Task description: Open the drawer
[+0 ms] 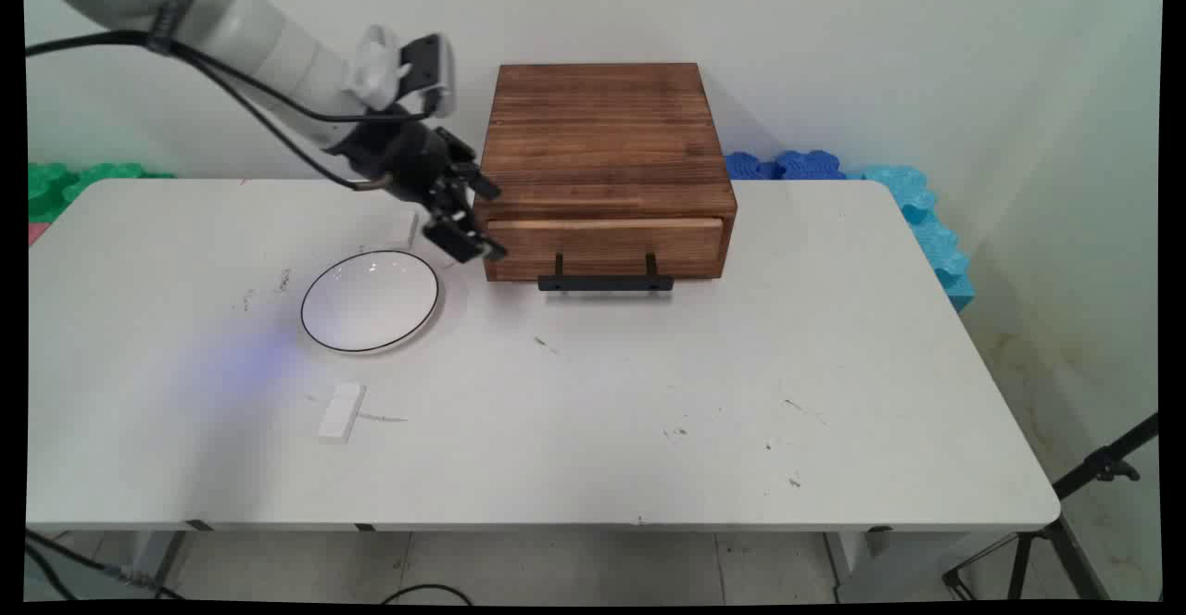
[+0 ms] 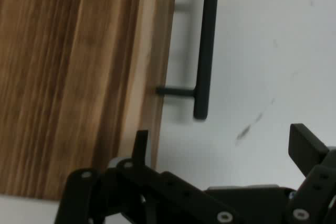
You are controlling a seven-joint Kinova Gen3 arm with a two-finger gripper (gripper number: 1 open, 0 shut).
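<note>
My pincer [image 1: 468, 217] spread wide left of centre, just beside the wooden drawer box [image 1: 607, 166], its black handle [image 2: 205, 51] upper centre, white plate [image 1: 370, 301] lower left of me

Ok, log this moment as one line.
gripper: open, empty | at: drawer box front left corner | handle: untouched | plate: beside

A wooden drawer box [image 1: 607, 166], white plate [image 1: 370, 301] and small white block [image 1: 341, 411] sit on the table [image 1: 788, 393].
</note>
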